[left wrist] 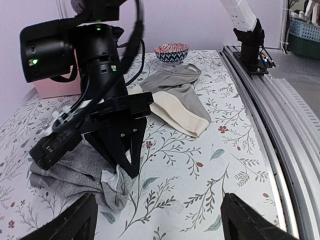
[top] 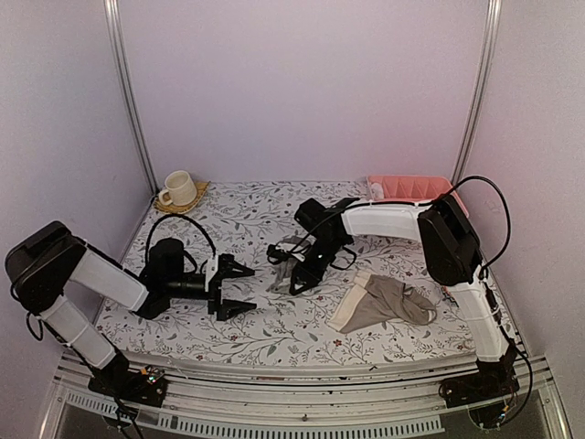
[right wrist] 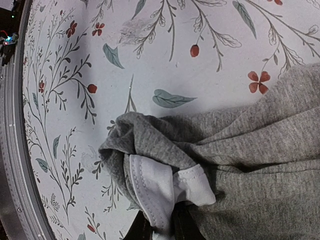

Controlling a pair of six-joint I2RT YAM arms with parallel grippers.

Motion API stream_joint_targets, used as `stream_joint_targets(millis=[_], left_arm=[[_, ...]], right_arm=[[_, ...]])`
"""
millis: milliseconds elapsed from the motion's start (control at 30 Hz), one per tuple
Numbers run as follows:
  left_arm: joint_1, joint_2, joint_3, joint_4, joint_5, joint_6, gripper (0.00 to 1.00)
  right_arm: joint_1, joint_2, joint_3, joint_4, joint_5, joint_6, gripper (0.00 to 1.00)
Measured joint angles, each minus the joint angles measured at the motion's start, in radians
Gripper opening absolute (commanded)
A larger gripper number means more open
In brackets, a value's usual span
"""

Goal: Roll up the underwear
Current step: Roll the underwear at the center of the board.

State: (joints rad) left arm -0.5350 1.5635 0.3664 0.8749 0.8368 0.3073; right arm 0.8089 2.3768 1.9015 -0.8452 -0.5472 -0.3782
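At the far left corner of the table we see a cream cup on a small woven mat. Nearer to us, the left pincer hangs well above the flowered cloth with its jaws spread wide and nothing between them. It points toward the middle of the table.

In the middle lie the grey briefs, bunched and partly folded, with their white edging turned up at the near end. The right pincer comes down on that end. Its jaws are almost together, and in the right wrist view we see the white edging running in between the two dark fingers, so it has the cloth pinched.

Further right, apart from the grey pair, the taupe briefs lie flat on the table, cream waistband toward the left. Beyond them, the left wrist view shows a small patterned bowl. A pink tray sits at the far right corner.
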Motion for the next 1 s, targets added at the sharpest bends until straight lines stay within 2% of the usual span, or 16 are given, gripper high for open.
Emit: stream_joint_targets(millis=[200, 467, 600, 800, 1000], left_arm=[[-0.154, 0.035, -0.037, 0.073, -0.204, 0.199, 0.84], [-0.354, 0.250, -0.036, 0.216, -0.593, 0.463, 0.80], [-0.418, 0.328, -0.035, 0.381, -0.731, 0.563, 0.80], [-0.476, 0.434, -0.059, 0.613, -0.838, 0.688, 0.78], [-0.503, 0.451, -0.077, 0.653, -0.856, 0.774, 0.75]], right_arm=[[0.000, 0.003, 0.003, -0.017, -0.024, 0.000, 0.13], [0.000, 0.003, -0.006, -0.029, -0.049, 0.001, 0.12], [0.001, -0.009, -0.047, -0.013, -0.081, 0.002, 0.12], [0.036, -0.080, -0.169, -0.002, -0.109, 0.015, 0.12], [0.071, -0.124, -0.245, -0.004, -0.121, 0.036, 0.13]])
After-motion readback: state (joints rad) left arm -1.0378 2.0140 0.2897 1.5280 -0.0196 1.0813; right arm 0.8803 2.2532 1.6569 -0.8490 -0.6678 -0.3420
